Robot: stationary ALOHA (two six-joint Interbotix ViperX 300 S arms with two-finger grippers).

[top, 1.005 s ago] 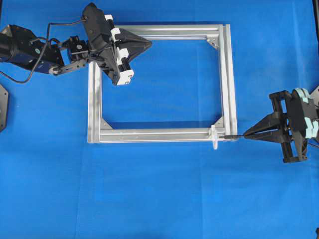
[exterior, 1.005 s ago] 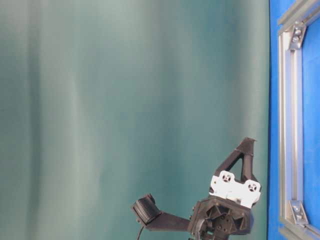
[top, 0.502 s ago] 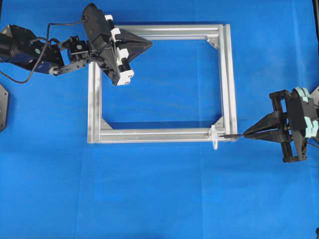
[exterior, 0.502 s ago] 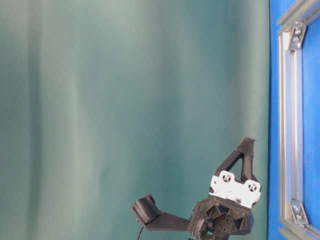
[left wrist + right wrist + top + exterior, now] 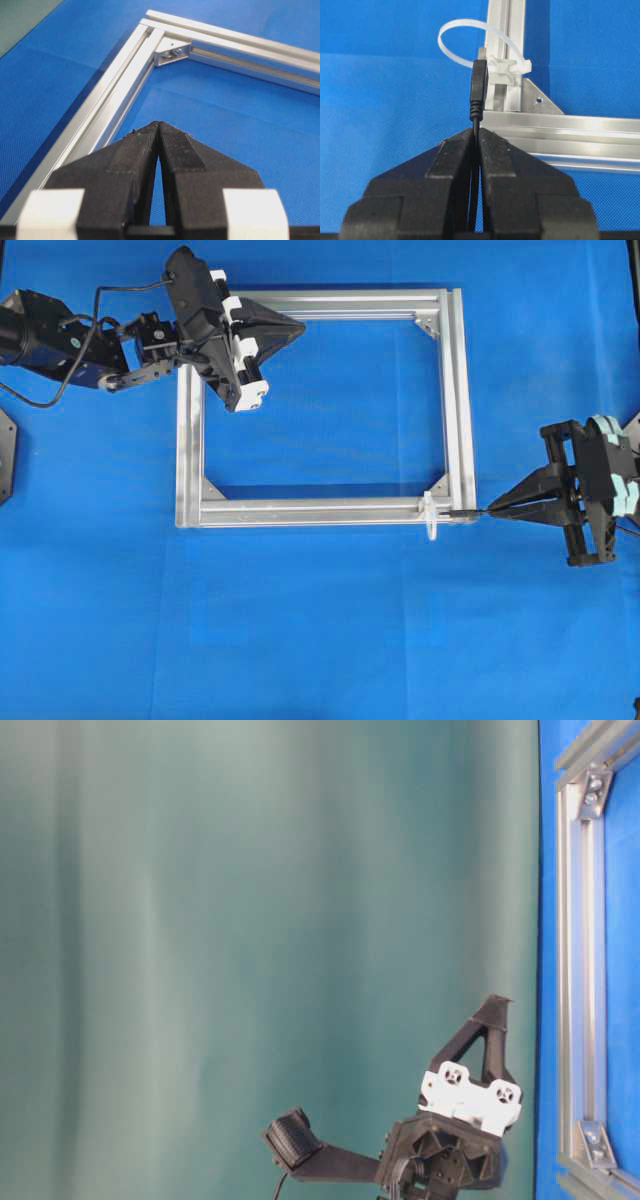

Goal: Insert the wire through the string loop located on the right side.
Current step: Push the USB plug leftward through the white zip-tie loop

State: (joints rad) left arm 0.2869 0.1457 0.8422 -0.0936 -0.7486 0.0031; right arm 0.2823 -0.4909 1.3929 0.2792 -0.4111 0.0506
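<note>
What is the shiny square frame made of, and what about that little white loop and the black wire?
The frame looks like bare silvery metal, probably aluminium: brushed shine, straight grooves along each bar. The loop seems to be whitish, slightly see-through plastic, smooth and springy enough to hold its arch. The wire looks coated in matte black plastic or rubber, with a ribbed moulded plug.

No change showing between the earlier pictures and now, in either the overhead or the table-level view. Nothing moving, shifting, opening or closing across the interval.
</note>
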